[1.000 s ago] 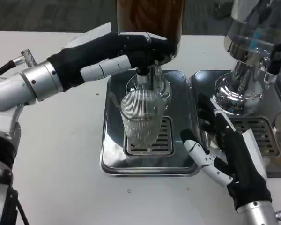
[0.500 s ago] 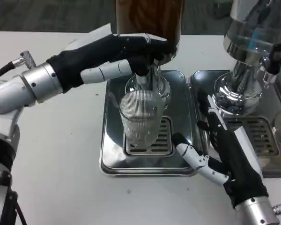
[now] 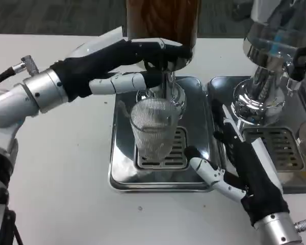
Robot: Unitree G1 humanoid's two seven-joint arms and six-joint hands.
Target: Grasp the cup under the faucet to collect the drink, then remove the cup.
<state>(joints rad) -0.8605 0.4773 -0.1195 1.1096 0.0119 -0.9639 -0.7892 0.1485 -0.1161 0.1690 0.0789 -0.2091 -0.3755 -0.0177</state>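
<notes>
Cup [image 3: 154, 130] upright on drip tray [image 3: 123, 176] grate, directly beneath faucet [image 3: 166, 81], placed to catch the drink; appears empty. Left hand [image 3: 122, 66] at faucet lever, fingers curled against it, presumably to dispense. Right hand [image 3: 234, 163] beside cup, fingers spread, holding nothing. Versus half a second earlier: right hand slightly nearer cup; cup unmoved.

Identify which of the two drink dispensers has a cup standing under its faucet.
The dispenser with the brown tank: a ribbed clear cup stands on its drip tray. The clear-tanked dispenser has none.
</notes>
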